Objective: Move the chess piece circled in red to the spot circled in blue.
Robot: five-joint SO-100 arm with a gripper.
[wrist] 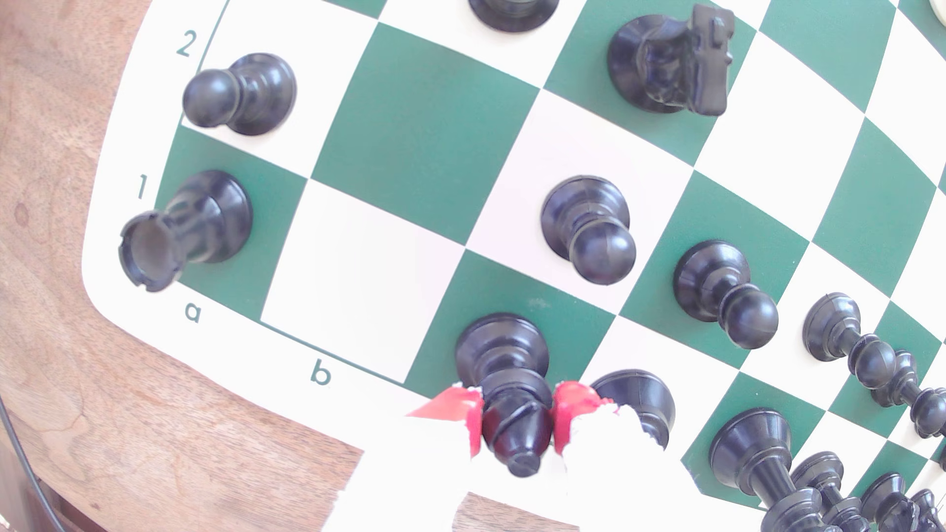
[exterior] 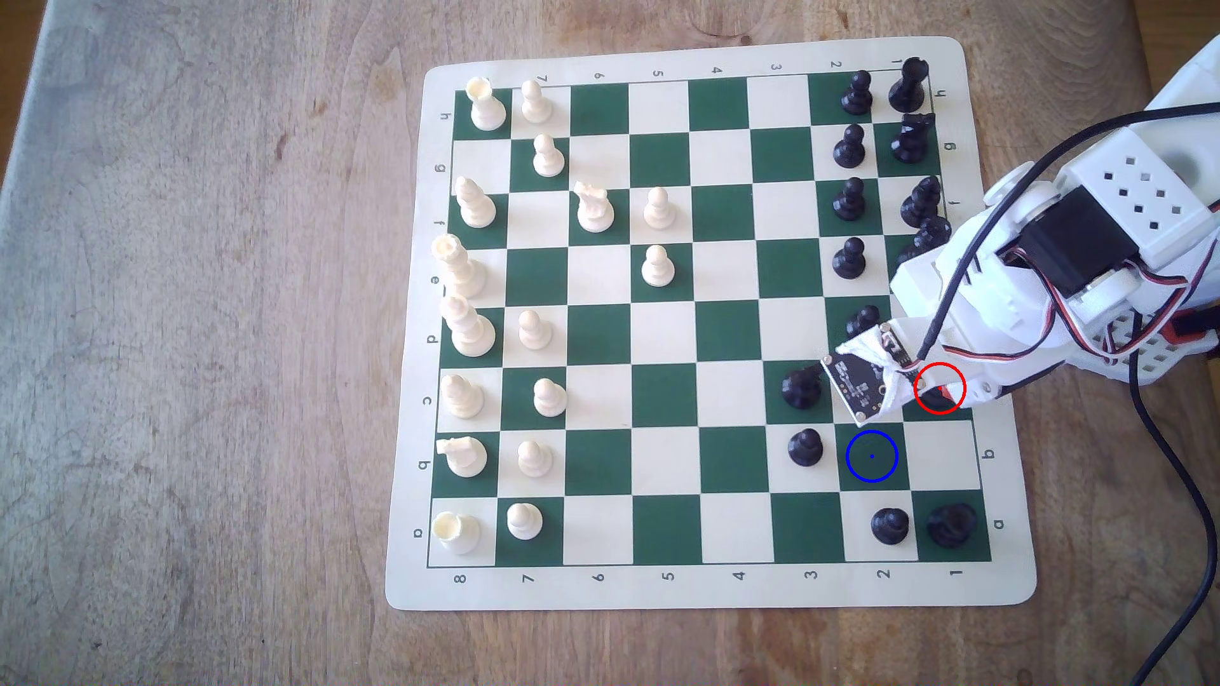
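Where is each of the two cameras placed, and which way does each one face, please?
Exterior view: above the table, looking almost straight down on the chessboard; the white arm enters from the exterior view's right, over the red-ringed square.
Wrist view: on the arm, looking down past the gripper, whose red-tipped fingers flank the bishop; its base is on a green square.
Shared: the corner rook, the neighbouring pawn, and the empty blue-ringed square.

Bright, soft daylight is washing both views. In the exterior view the worn wooden tabletop is looking pale. In the wrist view the green-and-cream vinyl chessboard is bowing at the edges, cream squares blowing out, nearest pieces blurring.
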